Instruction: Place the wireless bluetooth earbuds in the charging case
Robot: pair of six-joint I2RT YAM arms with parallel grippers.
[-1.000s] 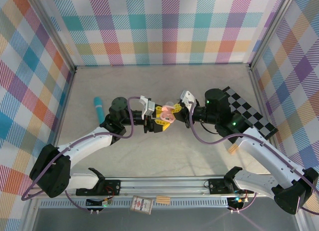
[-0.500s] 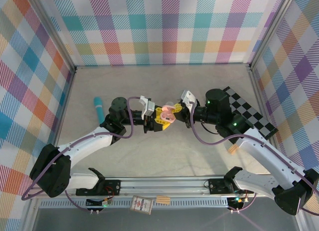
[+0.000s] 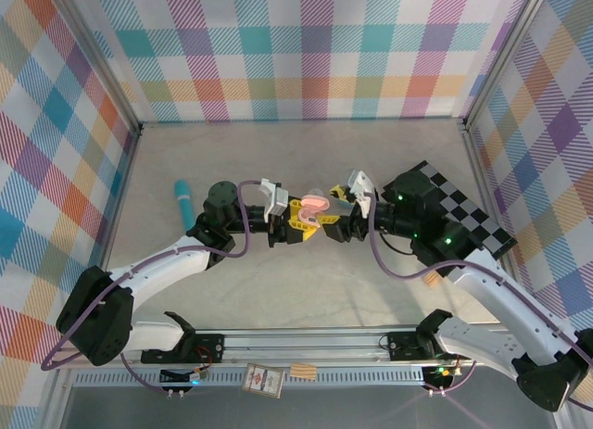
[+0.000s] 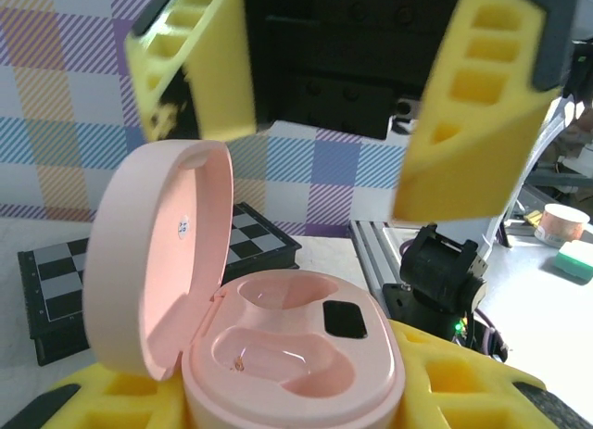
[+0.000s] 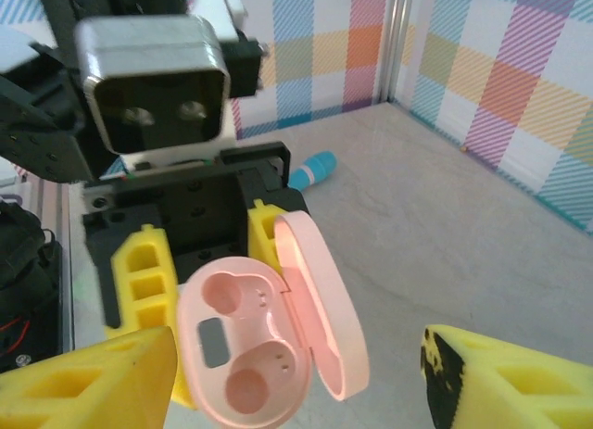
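Pastel plaid fabric walls (image 3: 306, 49) are enclosing the pale beige table (image 3: 306, 290) left, far and right; silver metal posts (image 3: 100, 63) are edging the far corners; an aluminium rail (image 3: 315, 341) is running along the near edge.

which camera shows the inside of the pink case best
Right wrist: it looks straight into the open pink case, both wells plainly empty. Left wrist sees them obliquely; top external shows a small pink shape.

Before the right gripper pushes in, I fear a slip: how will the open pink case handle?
The pink case looks smooth and rounded, so it may slip within the left gripper. Its raised lid, hinged on one side, would likely swing shut if pushed.
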